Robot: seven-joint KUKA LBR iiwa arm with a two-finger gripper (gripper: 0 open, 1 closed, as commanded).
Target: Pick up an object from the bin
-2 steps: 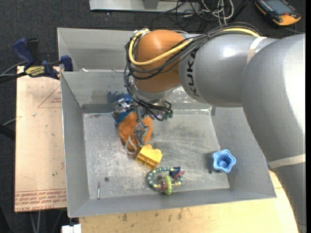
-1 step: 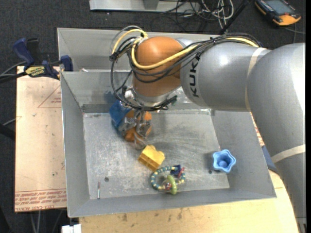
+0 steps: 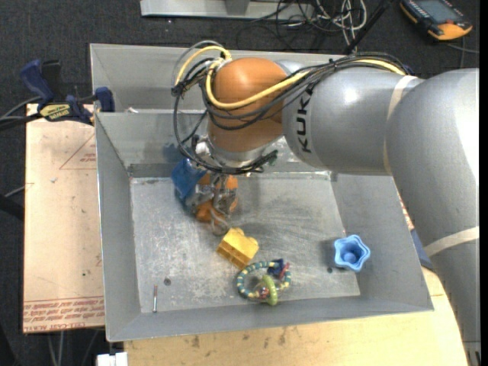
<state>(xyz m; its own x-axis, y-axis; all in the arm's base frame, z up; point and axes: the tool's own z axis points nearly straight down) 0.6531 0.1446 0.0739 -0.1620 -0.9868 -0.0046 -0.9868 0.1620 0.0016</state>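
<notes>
My gripper (image 3: 219,203) is low in the back left part of the bin, under the arm's wrist. It stands right against a blue thing (image 3: 184,179) with an orange part (image 3: 203,212) at its lower end, which lies by the back wall. Whether the gripper has hold of it I cannot tell. A yellow block (image 3: 238,245) lies just in front of the gripper, a little to the right. Further forward rests a ring toy of coloured beads (image 3: 263,280).
A light blue flower-shaped cup (image 3: 351,253) stands at the right side of the bin floor. A small thin pin (image 3: 155,300) lies near the front left corner. The arm and its orange cover hang over the back of the bin.
</notes>
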